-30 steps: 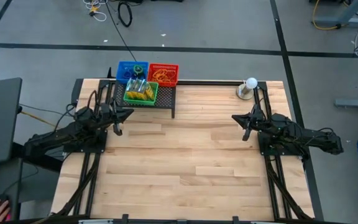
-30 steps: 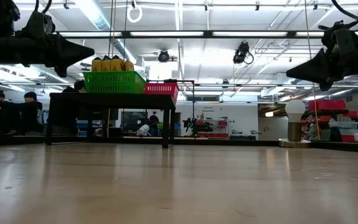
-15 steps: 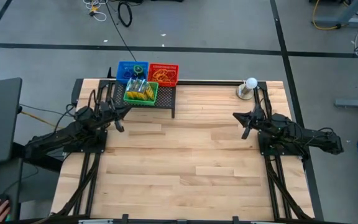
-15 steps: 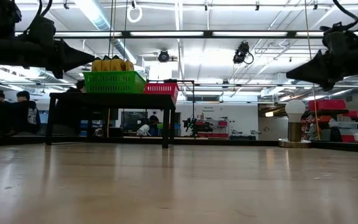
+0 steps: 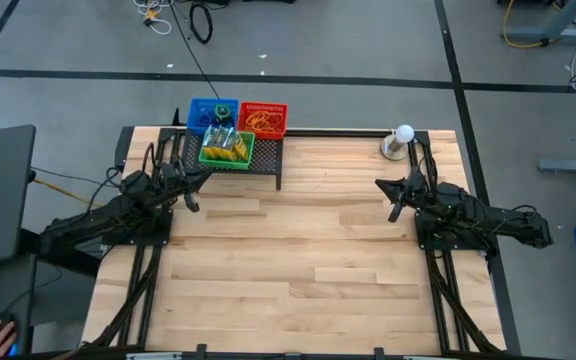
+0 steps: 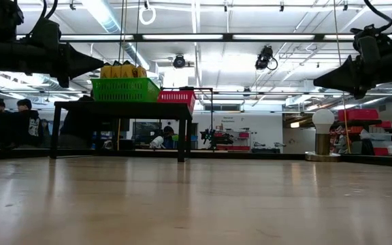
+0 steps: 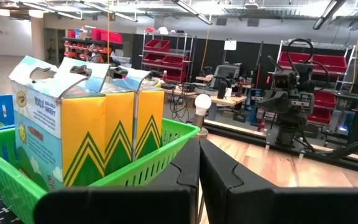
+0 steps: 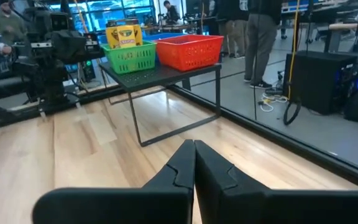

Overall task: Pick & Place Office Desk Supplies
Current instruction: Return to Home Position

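Note:
Yellow crayon boxes (image 7: pixel 98 134) stand upright in a green basket (image 5: pixel 227 151) on a small black stand (image 5: pixel 268 160) at the table's far left. Behind it are a red basket (image 5: pixel 263 119) holding rubber-band loops (image 5: pixel 261 124) and a blue basket (image 5: pixel 212 112). My left gripper (image 5: pixel 206 180) hovers shut above the table, pointing level at the green basket (image 7: pixel 166 146) from just short of it. My right gripper (image 5: pixel 380 186) hovers shut at the right, pointing across the table toward the stand (image 8: pixel 160 81). Neither holds anything.
A white ball on a round base (image 5: pixel 401 140) stands at the far right corner, just behind my right arm. The bare wooden tabletop (image 5: pixel 308 260) stretches between the two arms and toward the near edge. People (image 6: pixel 5 126) stand in the room beyond the table.
My left gripper has swung slightly toward the far edge, toward the green basket, and stayed shut. My right gripper has also turned a little toward the far edge. Nothing on the stand has moved.

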Robot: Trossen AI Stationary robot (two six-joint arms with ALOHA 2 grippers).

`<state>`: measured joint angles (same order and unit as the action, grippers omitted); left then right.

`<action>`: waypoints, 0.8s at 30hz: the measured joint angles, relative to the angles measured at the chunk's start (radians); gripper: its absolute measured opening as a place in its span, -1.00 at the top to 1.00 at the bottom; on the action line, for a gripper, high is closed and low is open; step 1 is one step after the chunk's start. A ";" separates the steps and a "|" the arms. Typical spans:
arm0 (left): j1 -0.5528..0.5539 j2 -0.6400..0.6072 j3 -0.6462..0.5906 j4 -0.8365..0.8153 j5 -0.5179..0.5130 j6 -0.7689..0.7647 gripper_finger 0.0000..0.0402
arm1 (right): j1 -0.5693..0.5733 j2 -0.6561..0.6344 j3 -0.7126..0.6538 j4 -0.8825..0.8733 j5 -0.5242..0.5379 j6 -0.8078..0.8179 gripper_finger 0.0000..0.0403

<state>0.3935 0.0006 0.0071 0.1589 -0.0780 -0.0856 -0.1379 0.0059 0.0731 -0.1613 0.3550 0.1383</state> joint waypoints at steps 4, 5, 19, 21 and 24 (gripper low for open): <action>0.000 0.000 0.000 0.001 0.000 0.000 0.96 | 0.000 0.000 0.000 0.000 0.000 -0.022 0.97; 0.000 0.000 0.000 0.001 0.000 0.000 0.96 | 0.000 0.000 0.000 0.000 0.000 -0.035 0.97; 0.000 0.000 0.000 0.002 0.000 0.000 0.96 | 0.000 0.000 0.000 0.000 0.001 -0.076 0.97; 0.000 0.000 0.000 0.002 0.000 0.000 0.96 | 0.000 0.000 0.000 0.000 0.018 -0.076 0.97; 0.000 0.000 0.000 0.002 0.000 -0.001 0.96 | 0.000 0.001 0.000 0.000 0.026 -0.097 0.97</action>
<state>0.3931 0.0006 0.0067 0.1604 -0.0780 -0.0862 -0.1379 0.0065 0.0731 -0.1616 0.3815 0.0408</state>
